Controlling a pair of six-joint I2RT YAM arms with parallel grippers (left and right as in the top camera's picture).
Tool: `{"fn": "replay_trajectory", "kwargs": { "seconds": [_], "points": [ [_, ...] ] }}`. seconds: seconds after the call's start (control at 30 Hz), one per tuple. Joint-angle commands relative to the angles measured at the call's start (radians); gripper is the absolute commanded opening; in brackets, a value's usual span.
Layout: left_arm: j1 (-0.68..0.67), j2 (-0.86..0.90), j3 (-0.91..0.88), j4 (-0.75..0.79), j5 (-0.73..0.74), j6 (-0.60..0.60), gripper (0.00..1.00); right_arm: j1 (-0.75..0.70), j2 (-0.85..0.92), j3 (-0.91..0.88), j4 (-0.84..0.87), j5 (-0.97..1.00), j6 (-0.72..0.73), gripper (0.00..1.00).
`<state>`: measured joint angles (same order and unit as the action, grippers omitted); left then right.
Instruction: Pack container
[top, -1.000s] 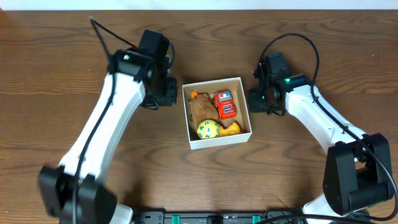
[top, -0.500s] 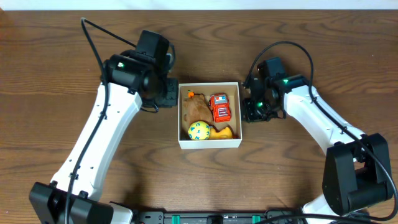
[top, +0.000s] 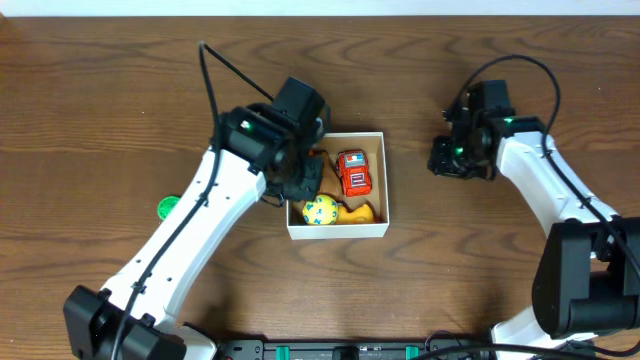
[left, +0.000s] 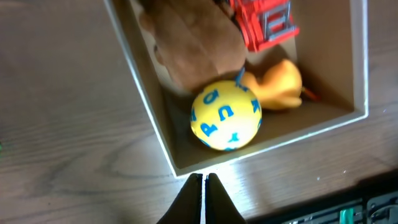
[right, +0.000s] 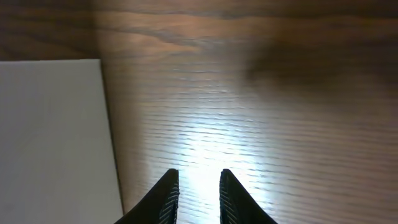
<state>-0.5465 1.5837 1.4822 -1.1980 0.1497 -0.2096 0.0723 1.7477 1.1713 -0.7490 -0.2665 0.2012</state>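
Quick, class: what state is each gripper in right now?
Left gripper: closed, holding nothing.
Right gripper: slightly open, holding nothing.

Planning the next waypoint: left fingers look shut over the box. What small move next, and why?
Probably swing the left gripper toward the green object lying on the table left of the container: it sits outside the container, and the shut fingers hold nothing.

The left pincer (left: 204, 184) has swung over the container (top: 385, 185), while the right pincer (right: 196, 184) has backed away from it.
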Motion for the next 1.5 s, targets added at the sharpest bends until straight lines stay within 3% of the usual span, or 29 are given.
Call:
{"fn": "replay_trajectory", "kwargs": {
  "seconds": [0.0,0.33,0.67,0.83,1.17,1.37,1.4,1.43,1.47],
  "points": [
    [-0.027,0.005,-0.042,0.016,-0.008,-0.008,0.06,-0.019,0.006,0.000,-0.006,0.005,0.011,0.24],
    [-0.093,0.018,-0.236,0.221,-0.004,-0.014,0.06,-0.019,0.006,0.000,-0.020,0.005,0.011,0.23],
    [-0.093,0.082,-0.316,0.284,-0.005,-0.005,0.06,-0.019,0.006,-0.001,-0.029,0.005,0.011,0.22],
    [-0.092,0.074,-0.248,0.242,-0.024,0.014,0.06,-0.019,0.006,0.000,-0.029,0.005,0.011,0.22],
    [-0.087,-0.029,0.055,0.044,-0.283,0.022,0.06,-0.019,0.006,-0.001,-0.029,0.005,0.011,0.21],
    [0.024,-0.151,0.080,0.020,-0.347,0.014,0.06,-0.019,0.006,0.000,-0.029,0.005,0.010,0.22],
    [0.071,-0.177,0.080,0.016,-0.355,0.008,0.11,-0.019,0.006,-0.001,-0.029,0.005,0.006,0.22],
    [0.119,-0.200,0.080,0.012,-0.354,0.004,0.29,-0.019,0.006,0.000,-0.029,0.006,0.003,0.22],
    [0.193,-0.227,0.080,0.008,-0.354,-0.003,0.60,-0.019,0.006,-0.001,-0.029,0.008,0.003,0.22]
  ]
}}
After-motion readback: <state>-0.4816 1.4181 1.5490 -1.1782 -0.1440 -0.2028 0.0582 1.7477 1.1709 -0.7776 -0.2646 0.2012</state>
